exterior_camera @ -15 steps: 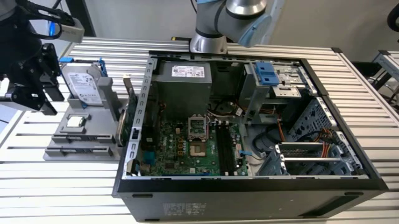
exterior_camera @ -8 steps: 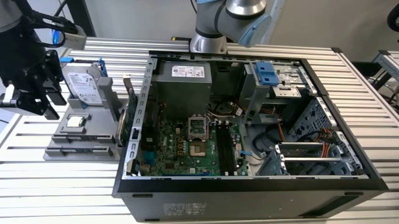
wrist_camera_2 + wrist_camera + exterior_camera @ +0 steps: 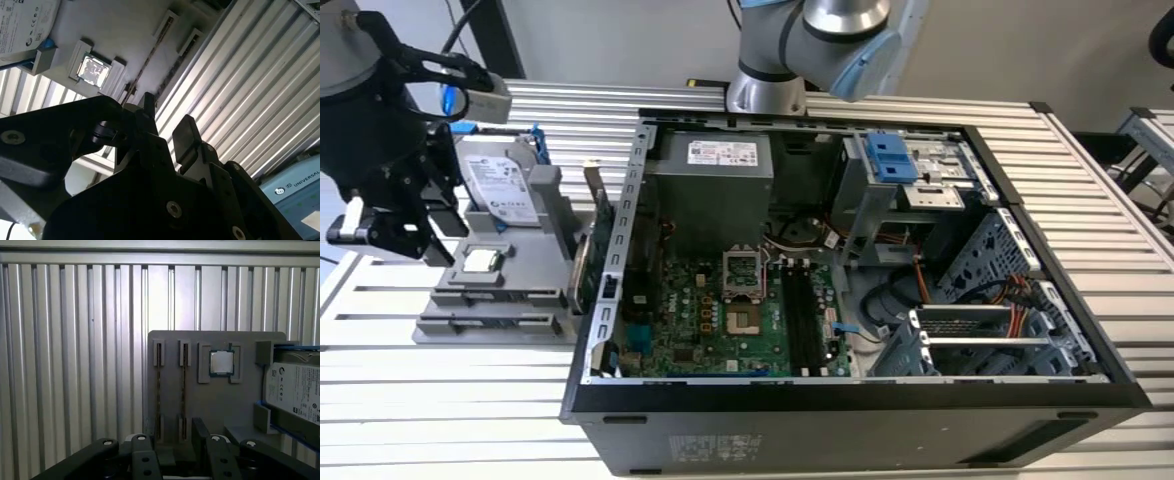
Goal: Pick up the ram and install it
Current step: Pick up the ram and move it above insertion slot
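Above the grey holder [image 3: 520,300] our gripper [image 3: 434,235] hangs in the exterior view. In the first wrist view we see the ram [image 3: 183,390] edge-up in the holder's slot, fingers [image 3: 142,452] spread and empty. By the second wrist view, we do not straddle it yet.

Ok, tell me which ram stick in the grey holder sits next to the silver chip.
The ram stick directly beside the silver chip; the other stick stands beyond it, farther from the chip.
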